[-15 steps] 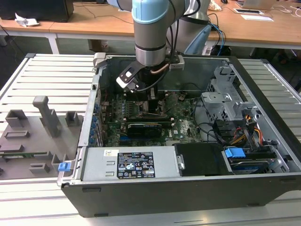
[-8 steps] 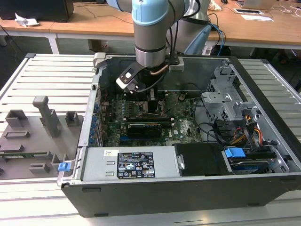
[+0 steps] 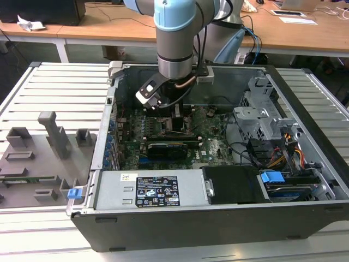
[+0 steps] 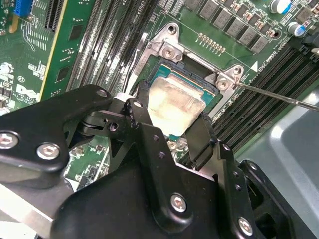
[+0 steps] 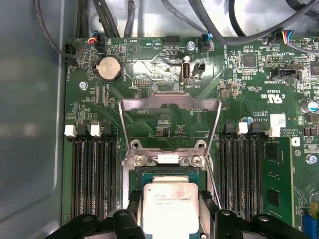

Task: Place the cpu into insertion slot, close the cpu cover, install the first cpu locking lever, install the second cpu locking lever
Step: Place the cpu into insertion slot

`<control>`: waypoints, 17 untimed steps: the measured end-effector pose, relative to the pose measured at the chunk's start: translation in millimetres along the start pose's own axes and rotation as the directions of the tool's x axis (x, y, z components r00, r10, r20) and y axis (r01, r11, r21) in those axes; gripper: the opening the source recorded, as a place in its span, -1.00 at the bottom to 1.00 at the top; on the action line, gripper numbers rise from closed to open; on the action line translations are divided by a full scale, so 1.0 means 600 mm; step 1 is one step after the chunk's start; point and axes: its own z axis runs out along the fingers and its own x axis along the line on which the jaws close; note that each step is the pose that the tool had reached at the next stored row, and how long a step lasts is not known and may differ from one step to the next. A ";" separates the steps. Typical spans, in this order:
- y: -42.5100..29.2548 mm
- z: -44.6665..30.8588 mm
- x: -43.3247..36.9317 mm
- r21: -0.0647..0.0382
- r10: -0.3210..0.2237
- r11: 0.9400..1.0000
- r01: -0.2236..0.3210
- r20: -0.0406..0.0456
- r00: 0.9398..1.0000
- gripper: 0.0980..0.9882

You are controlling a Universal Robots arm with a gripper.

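The cpu (image 5: 171,210) is a small square chip with a pale silver top, and my gripper (image 5: 171,205) is shut on it from two opposite sides. It sits low over the open insertion slot (image 5: 167,175); I cannot tell whether it is seated. In the second wrist view the cpu (image 4: 174,105) lies between my black fingers (image 4: 142,115), with the gripper (image 4: 172,113) right at the socket frame. The cpu cover (image 5: 171,105) stands swung open beside the slot. A thin wire locking lever (image 4: 279,97) sticks out free beside the socket. In the exterior view the gripper (image 3: 177,113) reaches down into the case.
Memory slots (image 5: 92,174) flank the socket on both sides. A long black card (image 3: 166,148) lies close by on the motherboard. The power supply (image 3: 152,191) fills the case's near side, a drive cage (image 3: 262,109) and cables the exterior view's right. A grey fixture tray (image 3: 32,158) lies outside the case.
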 end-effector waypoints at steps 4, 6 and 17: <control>0.000 0.004 0.000 0.000 0.000 1.000 0.000 0.002 1.000 -0.01; -0.001 0.007 0.001 0.000 0.000 1.000 0.000 0.002 1.000 -0.01; -0.001 0.007 0.002 0.000 0.000 1.000 0.000 0.003 1.000 0.16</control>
